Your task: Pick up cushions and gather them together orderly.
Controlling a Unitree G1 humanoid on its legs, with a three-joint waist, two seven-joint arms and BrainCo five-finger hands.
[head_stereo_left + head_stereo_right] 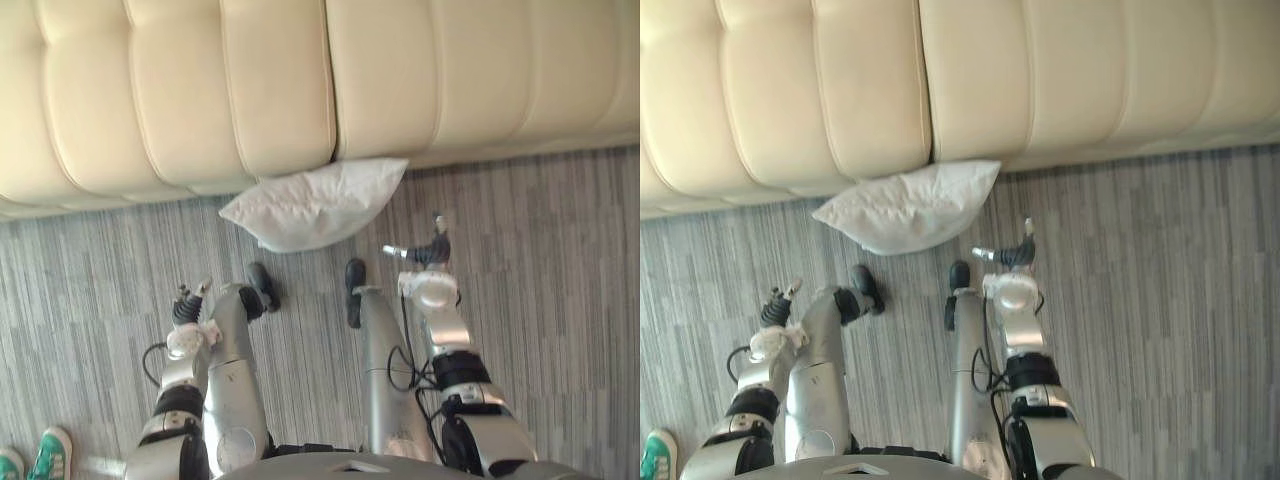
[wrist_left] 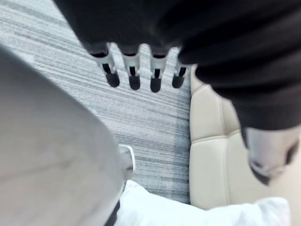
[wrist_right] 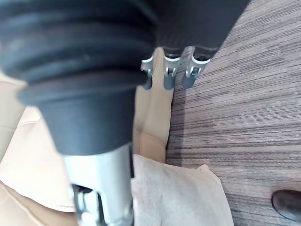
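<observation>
You see one white cushion standing on its edge on the grey striped carpet. It sits at the far edge of the carpet, where the carpet meets the big cream sofa. The far side of the cushion touches the bottom of the sofa, right under the line where two sofa parts meet.

Your robot's left hand hangs over the carpet, near the cushion but not touching it. Its fingers are straight and lined up in a row, with the thumb off to one side. It holds nothing.

The right hand hangs over the carpet too, just beside the right end of the cushion and not touching it. Its fingers are straight and loose, and it holds nothing.

At the near left corner of the carpet you see a person's green shoes, well apart from the cushion.
</observation>
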